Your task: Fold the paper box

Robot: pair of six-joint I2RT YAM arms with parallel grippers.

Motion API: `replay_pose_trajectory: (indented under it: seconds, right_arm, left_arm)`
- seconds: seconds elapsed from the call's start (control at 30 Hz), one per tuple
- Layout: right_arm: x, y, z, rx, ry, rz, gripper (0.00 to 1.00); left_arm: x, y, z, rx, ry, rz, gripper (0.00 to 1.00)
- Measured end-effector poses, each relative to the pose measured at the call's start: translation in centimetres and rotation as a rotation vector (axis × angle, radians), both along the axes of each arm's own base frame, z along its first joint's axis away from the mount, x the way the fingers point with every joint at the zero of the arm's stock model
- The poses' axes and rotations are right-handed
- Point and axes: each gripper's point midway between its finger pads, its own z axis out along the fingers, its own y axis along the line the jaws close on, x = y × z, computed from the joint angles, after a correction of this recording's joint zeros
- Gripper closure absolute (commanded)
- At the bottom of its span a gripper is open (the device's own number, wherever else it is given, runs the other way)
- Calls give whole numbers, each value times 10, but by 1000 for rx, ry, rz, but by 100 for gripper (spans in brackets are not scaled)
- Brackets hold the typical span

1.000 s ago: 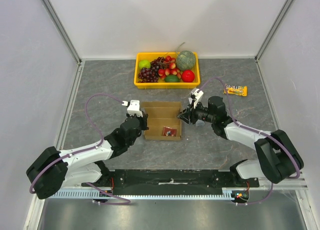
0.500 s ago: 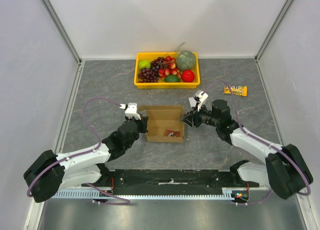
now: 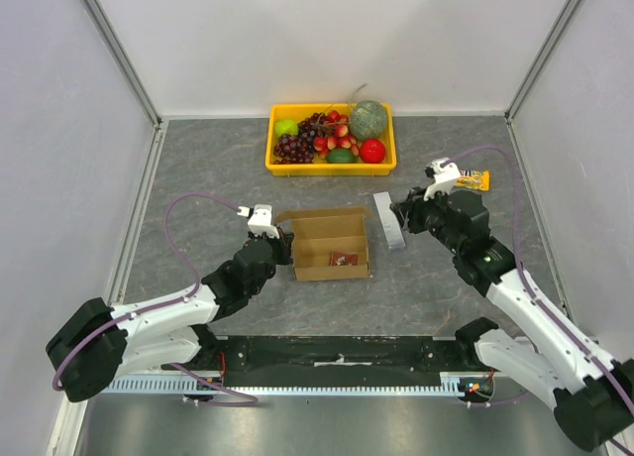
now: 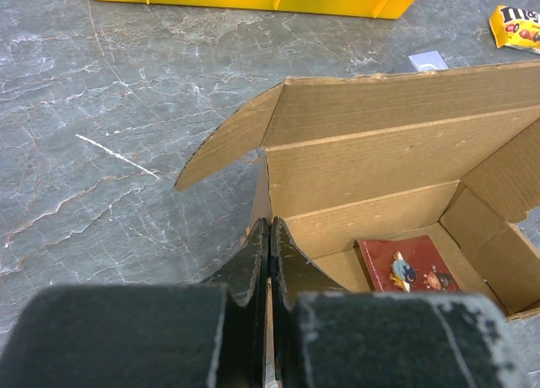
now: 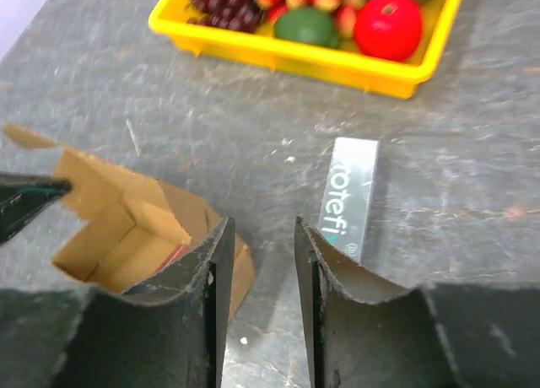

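Observation:
The paper box point(image 3: 327, 224) is a brown cardboard carton standing open-topped at mid-table, with a red card point(image 3: 344, 259) on its floor. Its back lid flap stands up and a small flap sticks out at the left rear corner. My left gripper point(image 3: 283, 246) is shut on the box's left wall; in the left wrist view the fingers point(image 4: 253, 257) pinch the cardboard edge, with the box point(image 4: 380, 152) ahead of them. My right gripper point(image 3: 402, 216) hovers to the right of the box, open, with nothing between its fingers point(image 5: 218, 253). The box point(image 5: 118, 228) shows at its lower left.
A yellow tray point(image 3: 330, 168) of fruit sits behind the box. A grey wrapped bar point(image 3: 389, 219) lies between the box and the right gripper, lettered in the right wrist view point(image 5: 350, 194). A yellow candy packet point(image 3: 467, 179) lies at the far right.
The right arm has drawn back to the right, away from the box's right side, uncovering the grey bar. The box has shifted slightly right. The left gripper keeps its hold.

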Motion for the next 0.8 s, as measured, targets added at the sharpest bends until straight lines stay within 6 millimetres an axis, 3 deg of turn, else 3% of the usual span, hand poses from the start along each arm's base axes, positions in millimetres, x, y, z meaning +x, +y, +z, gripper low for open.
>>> replay_pose_trajectory:
  seconds: [0.1,0.17,0.33,0.43,0.67,0.8]
  right_arm:
    - [-2,-13,23,43,-61,-73,54]
    - [-2,-12,26,50,-66,-71,54]
    - [2,6,6,27,65,-2,57]
    - [-8,13,-11,39,165,29,57]
    - [-14,24,-12,97,213,68,57]
    - [-10,32,-25,95,236,93,56]
  left_arm:
    - [0,0,1,-1,0,0,98]
    - [-1,1,1,0,0,0,98]
    - [-1,2,1,3,3,0,98]
    - [-1,1,2,2,2,-1,98]
    - [-1,0,2,6,7,-5,98]
    - [0,-2,3,9,11,-7,98]
